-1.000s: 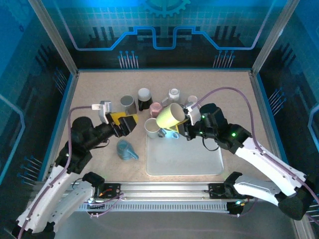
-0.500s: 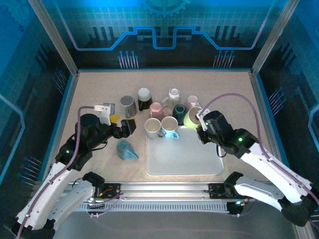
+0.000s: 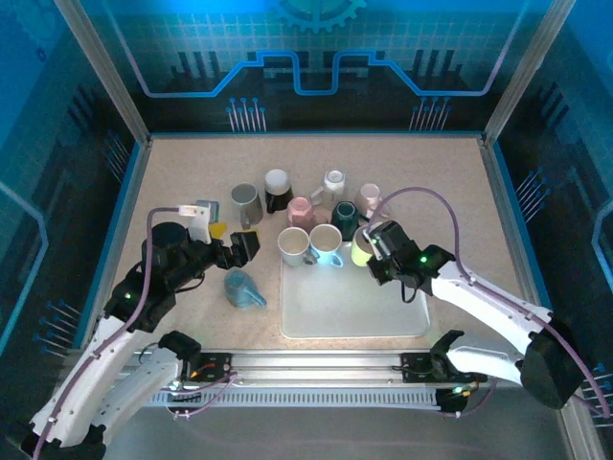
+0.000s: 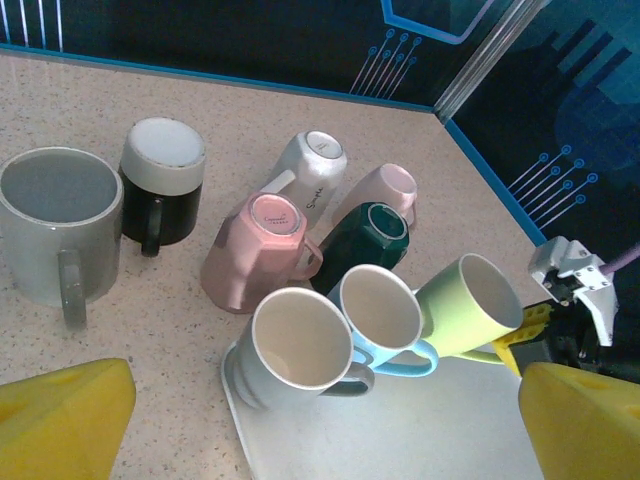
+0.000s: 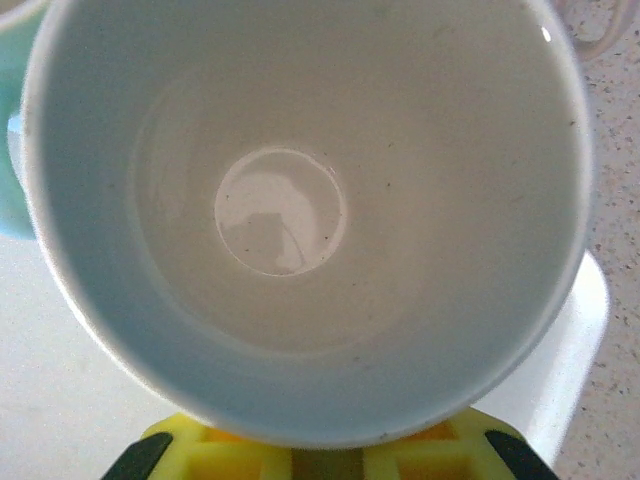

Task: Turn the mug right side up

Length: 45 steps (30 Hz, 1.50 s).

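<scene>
At 12 o'clock of the white tray (image 3: 354, 316), on its far edge, we see the yellow-green mug (image 3: 361, 249), mouth upward and body tilted, with the right claw (image 3: 374, 247) closed on it from 3 o'clock. From the right wrist we look straight into its pale inside (image 5: 290, 220), the yellow fingers (image 5: 220, 462) showing below the rim at 6 o'clock. We cannot tell whether its base touches the tray. A light blue mug (image 3: 326, 246) stands just beside it at 9 o'clock, then a grey-white mug (image 3: 292, 246), both mouth up; a dark green mug (image 3: 343, 216) stands upside down at 11 o'clock. The left claw (image 3: 247, 244) hangs wide open and empty over the table (image 3: 192, 172), at 9 o'clock of the grey-white mug, with a teal mug (image 3: 244, 287) on its side at the claw's 6 o'clock
</scene>
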Tool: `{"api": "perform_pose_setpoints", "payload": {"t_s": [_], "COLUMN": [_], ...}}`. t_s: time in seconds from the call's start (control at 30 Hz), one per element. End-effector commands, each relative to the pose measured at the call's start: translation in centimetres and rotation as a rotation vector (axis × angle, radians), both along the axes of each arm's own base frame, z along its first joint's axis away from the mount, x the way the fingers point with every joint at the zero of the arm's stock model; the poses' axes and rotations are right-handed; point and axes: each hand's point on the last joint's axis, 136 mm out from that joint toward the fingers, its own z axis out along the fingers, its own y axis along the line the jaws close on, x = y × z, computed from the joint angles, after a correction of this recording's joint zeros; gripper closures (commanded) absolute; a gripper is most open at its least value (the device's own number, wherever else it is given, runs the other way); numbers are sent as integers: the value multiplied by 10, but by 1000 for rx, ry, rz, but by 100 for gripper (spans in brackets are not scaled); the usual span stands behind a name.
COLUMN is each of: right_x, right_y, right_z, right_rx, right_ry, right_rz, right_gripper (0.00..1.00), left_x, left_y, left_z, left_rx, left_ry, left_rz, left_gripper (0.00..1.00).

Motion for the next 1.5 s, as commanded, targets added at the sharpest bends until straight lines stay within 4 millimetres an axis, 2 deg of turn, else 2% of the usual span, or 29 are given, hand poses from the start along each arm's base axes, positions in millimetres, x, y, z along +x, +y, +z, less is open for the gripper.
{"api": "perform_pose_setpoints", "payload": {"t_s": [0.0,0.67,0.77,0.87,1.1,1.23,1.47], "right_x": [21,26,27,27,25,22,18], "right_y": [17,34,33,31,24,20,14], "right_z": [12,-13,-14,-11,9,27,80], "right_rx": [96,28,23,21,36,71,157], "right_ry": [-83,-24,-23,-36,-81,-116,-225], "right_rz": [-16,24,22,10,-20,-37,-59], "right_gripper": [100,91,87,78,58,46,43], "left_x": [-1,-3,-3,-3,-2,0,7], "left_y": [-2,-5,-5,-6,-6,-5,-3], "left_z": [-2,-4,-4,-4,-6,-8,-14], "left_rx": [12,20,20,20,23,27,39], "left_ry": [-21,-22,-23,-23,-16,-7,37], "left_rz": [-19,-34,-33,-33,-30,-24,9], "left_gripper": [1,1,1,1,1,1,1]}}
